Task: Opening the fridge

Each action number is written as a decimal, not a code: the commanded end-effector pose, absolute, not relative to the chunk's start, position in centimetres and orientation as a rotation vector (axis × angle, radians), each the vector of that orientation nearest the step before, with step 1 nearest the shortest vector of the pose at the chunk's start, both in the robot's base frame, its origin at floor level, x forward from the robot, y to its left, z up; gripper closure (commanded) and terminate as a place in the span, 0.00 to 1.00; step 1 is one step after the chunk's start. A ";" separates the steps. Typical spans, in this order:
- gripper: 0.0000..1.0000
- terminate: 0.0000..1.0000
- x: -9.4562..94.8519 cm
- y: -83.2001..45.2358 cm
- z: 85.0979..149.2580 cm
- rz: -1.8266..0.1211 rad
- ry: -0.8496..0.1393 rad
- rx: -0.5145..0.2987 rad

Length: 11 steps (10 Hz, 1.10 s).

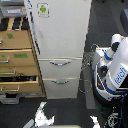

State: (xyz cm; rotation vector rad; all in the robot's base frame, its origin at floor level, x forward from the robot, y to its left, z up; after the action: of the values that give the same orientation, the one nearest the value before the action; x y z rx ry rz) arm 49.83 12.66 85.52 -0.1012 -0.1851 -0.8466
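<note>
Exterior view: one fridge (pixel 60 30), one door, two drawers.

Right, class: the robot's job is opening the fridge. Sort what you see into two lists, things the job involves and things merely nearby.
Job:
tall off-white fridge
its two lower drawers with curved silver handles

Merely nearby:
tan wooden drawer cabinet
dark floor

The gripper is in view.
</note>
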 end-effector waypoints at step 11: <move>0.00 0.00 72.4 17.6 99.8 -0.329 -0.182 0.089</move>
State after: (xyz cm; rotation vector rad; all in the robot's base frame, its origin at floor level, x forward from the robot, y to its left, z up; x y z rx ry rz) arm 65.65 11.93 94.54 0.1014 -0.2763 -0.6838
